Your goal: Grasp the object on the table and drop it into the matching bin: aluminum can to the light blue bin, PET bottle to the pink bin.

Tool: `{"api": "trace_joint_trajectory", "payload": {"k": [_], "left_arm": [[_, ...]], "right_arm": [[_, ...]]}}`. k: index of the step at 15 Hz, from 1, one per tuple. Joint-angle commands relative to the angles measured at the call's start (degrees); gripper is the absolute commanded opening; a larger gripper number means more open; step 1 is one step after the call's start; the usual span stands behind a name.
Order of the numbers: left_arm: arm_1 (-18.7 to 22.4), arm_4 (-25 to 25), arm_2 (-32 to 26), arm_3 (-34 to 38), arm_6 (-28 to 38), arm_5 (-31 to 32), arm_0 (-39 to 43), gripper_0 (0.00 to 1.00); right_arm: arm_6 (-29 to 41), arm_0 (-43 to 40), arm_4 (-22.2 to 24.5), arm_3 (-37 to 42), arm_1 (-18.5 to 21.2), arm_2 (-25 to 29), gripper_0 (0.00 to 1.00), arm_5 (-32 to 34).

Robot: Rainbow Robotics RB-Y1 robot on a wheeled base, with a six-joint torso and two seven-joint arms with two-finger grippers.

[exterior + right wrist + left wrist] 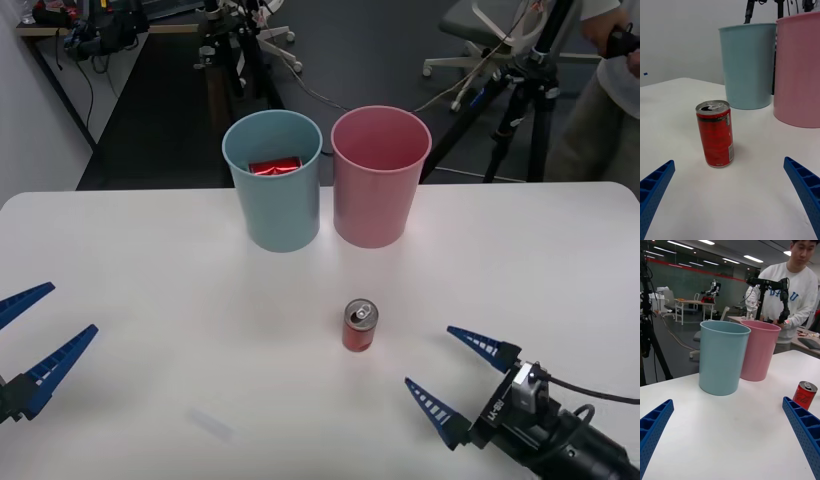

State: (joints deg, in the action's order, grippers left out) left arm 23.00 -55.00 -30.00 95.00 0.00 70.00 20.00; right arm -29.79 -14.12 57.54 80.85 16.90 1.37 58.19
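Can upright mid-table, right hand spread near

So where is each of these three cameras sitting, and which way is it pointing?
Front view: above the arms, looking forward and down at the white table; the open left gripper and open right gripper show at the near edge.
Right wrist view: low on the right arm, facing the red aluminum can between its own blue fingers.
Left wrist view: low on the left arm, facing the light blue bin and pink bin, its own fingers in the corners.
All three share the can and both bins.
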Motion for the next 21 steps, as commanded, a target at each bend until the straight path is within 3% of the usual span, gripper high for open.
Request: {"api": "trace_joint_trajectory", "payload": {"k": [1,21], "left_arm": [[0.0,0.0,0.0,0.0,0.0,0.0,0.0,1.00],[0.0,0.0,0.0,0.0,0.0,0.0,0.0,1.00]], "right_arm": [[-0.4,1.0,0.0,0.0,0.0,-2.9,1.00,-2.4],[-2.1,7.5,0.2,0.0,-2.7,-14.9,1.00,-20.8]]}}
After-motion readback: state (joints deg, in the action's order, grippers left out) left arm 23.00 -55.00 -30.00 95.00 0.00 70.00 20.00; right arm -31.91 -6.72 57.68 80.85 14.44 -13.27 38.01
